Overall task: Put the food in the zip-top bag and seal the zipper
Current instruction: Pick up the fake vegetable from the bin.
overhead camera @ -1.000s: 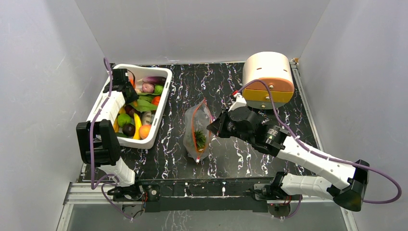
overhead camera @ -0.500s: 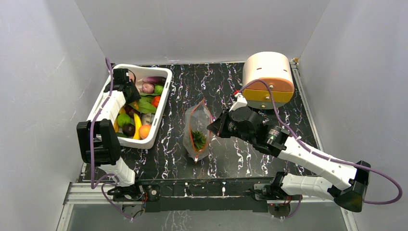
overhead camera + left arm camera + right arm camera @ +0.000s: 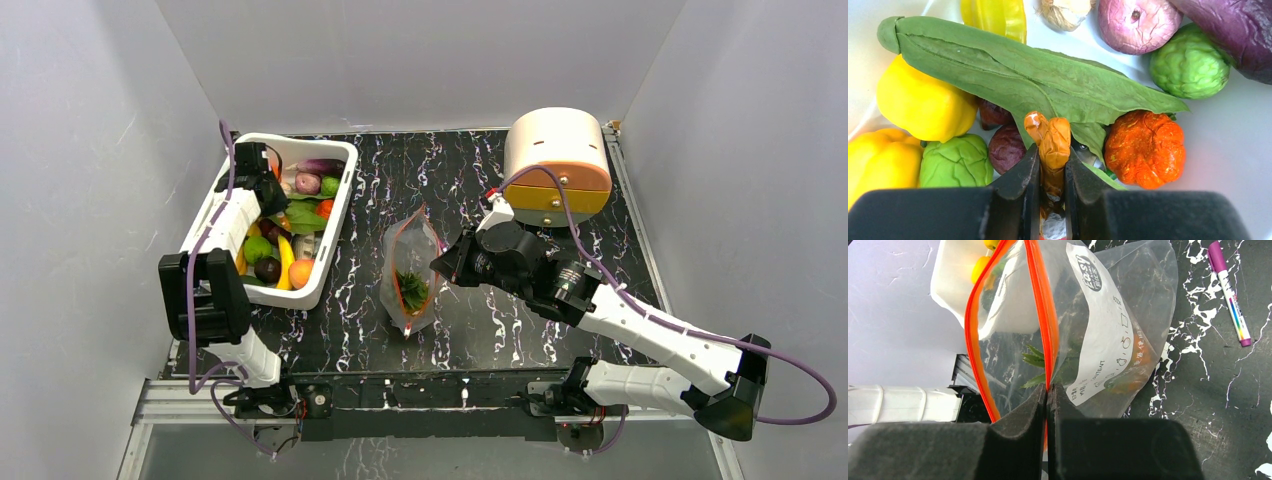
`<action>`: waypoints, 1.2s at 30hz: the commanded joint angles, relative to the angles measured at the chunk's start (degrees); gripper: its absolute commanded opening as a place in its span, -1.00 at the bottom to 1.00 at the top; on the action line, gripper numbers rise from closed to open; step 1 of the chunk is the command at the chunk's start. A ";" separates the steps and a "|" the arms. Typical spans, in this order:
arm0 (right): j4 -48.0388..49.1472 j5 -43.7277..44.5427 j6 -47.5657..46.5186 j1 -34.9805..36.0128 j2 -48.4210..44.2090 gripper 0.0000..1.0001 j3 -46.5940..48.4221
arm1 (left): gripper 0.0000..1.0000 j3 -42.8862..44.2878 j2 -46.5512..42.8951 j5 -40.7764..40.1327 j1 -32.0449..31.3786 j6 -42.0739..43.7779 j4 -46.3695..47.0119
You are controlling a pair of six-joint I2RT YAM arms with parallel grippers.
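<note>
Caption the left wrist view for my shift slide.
Left pincer clamps an orange toy piece amid the leaf, pumpkin and peppers in the white tub.

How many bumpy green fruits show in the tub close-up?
2: one green fruit lower left, below a yellow fruit; another green fruit upper right, beside the purple onion. The big leaf may hide more.

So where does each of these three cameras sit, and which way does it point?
Top external: fixed above and behind the arms, looking down at the table; both arms show.
Left wrist: on the left arm, looking into the white tub; the left hand shows, shut on orange toy food.
Right wrist: on the right arm, facing the zip-top bag; the right hand pinches its zipper.
Shared: top and right wrist both show bag and tub.
</note>
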 commanded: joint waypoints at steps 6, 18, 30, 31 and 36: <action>4.50 -0.80 1.17 0.01 -1.10 -1.00 -0.64 | -1.00 -0.60 -8.18 1.25 -0.20 2.92 -2.72; 4.54 -1.17 1.70 -0.05 -1.45 -1.00 -0.75 | -1.00 -3.02 -8.09 4.29 -0.18 2.12 -2.45; 4.36 0.26 2.70 0.02 -0.92 -1.00 -0.34 | -1.00 0.23 -17.13 17.93 -0.34 0.56 -6.81; 4.27 0.71 3.08 -0.01 -0.83 -1.00 -0.22 | -1.00 -0.31 -18.81 20.83 -0.64 0.59 -6.38; 4.56 2.57 4.77 -0.05 -0.56 -1.00 1.05 | -1.00 -1.41 -24.64 32.47 -2.39 -0.55 -5.77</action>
